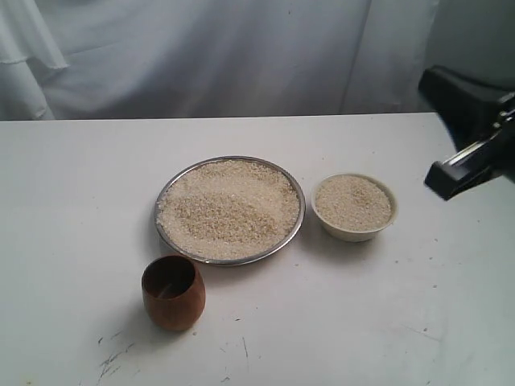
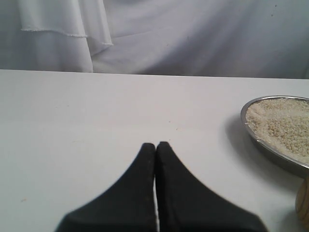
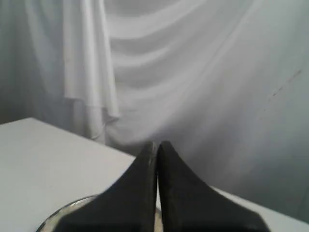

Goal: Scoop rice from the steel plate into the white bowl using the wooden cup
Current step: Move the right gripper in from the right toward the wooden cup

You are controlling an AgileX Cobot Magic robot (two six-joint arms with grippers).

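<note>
Foreground: wooden cup (image 1: pixel 173 292) upright on the desk (image 1: pixel 72 201), just in front of the steel plate (image 1: pixel 159 217), mouth up, untouched, probably placed for an easy side grasp. Heaped across the plate, rice (image 1: pixel 229 207), spread shallow for scooping. Just right of the plate, white bowl (image 1: pixel 354 234), nearly full of grains, close enough for a short pour. Left of the plate, left claw (image 2: pixel 155 145) clenched on nothing, well above bare desk. Far right of the plate, past the bowl, right claw (image 3: pixel 157 145) likewise clenched and empty, raised clear.

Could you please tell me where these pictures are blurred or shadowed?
Exterior view: soft even light, faint shadow beside the cup. Left wrist view: left gripper blurred, plate sharper. Right wrist view: hazy throughout, right gripper soft.
</note>
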